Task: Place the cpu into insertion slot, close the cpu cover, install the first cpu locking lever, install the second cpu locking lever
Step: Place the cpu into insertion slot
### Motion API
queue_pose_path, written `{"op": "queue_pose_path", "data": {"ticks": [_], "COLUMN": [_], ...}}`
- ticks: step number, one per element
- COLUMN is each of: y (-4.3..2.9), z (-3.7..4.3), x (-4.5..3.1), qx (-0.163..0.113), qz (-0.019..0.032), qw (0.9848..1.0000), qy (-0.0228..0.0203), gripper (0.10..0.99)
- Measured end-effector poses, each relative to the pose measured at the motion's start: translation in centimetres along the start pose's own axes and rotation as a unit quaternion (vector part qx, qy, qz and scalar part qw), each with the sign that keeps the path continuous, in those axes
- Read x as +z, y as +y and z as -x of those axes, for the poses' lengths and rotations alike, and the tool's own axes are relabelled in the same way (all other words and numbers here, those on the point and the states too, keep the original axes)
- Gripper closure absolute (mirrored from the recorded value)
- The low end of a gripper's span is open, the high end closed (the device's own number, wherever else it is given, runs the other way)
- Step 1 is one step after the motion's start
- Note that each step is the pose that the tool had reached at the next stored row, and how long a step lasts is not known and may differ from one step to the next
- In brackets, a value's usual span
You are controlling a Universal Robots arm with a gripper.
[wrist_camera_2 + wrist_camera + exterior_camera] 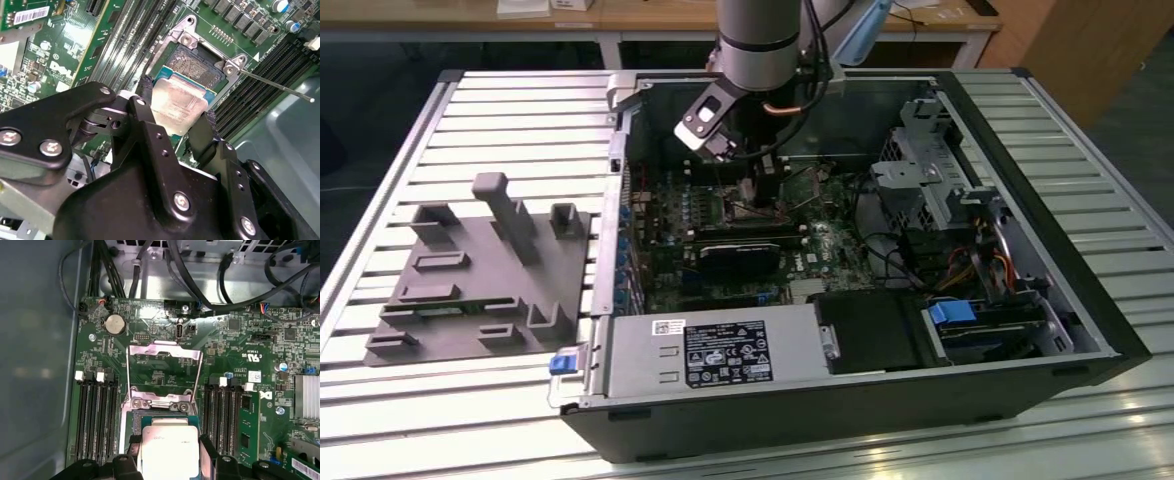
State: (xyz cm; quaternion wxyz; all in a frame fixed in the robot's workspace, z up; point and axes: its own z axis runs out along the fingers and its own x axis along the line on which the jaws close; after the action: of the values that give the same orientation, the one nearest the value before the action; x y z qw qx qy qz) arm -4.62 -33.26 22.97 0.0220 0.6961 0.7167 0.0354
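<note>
My gripper (176,106) is deep inside the open computer case (854,400), over the motherboard (720,215). It is shut on the cpu (180,102), a silvery square chip pinched by opposite edges between the black fingers (146,92). The chip hangs tilted, partly over the insertion slot (196,66), whose dark centre shows beyond it. In the first wrist view the cpu (167,450) sits between the fingertips (207,446) just in front of the slot's metal rim (157,404). The cpu cover (162,350) stands swung open behind the slot. A thin locking lever (275,86) sticks out to one side.
Long black memory slots (97,415) flank the socket on both sides. A black heatsink (740,252), power supply (707,355), drive cage (941,175) and loose cables (200,285) crowd the case. A grey fixture (480,270) lies on the slatted table at the exterior view's left.
</note>
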Motion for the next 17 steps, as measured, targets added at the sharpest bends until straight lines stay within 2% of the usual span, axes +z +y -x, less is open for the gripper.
{"op": "queue_pose_path", "data": {"ticks": [3, 5, 17], "y": [-0.11, -0.24, -0.5], "z": [-0.02, -0.1, -0.71], "x": [0.18, 0.6, 1.98], "qx": [0.008, 0.018, 0.025], "qz": [0.0002, 0.0004, 0.0003], "qw": [1.0, 0.9998, 0.9997], "qy": [-0.0007, -0.0015, -0.0021], "gripper": [0.545, 0.545, 0.545]}}
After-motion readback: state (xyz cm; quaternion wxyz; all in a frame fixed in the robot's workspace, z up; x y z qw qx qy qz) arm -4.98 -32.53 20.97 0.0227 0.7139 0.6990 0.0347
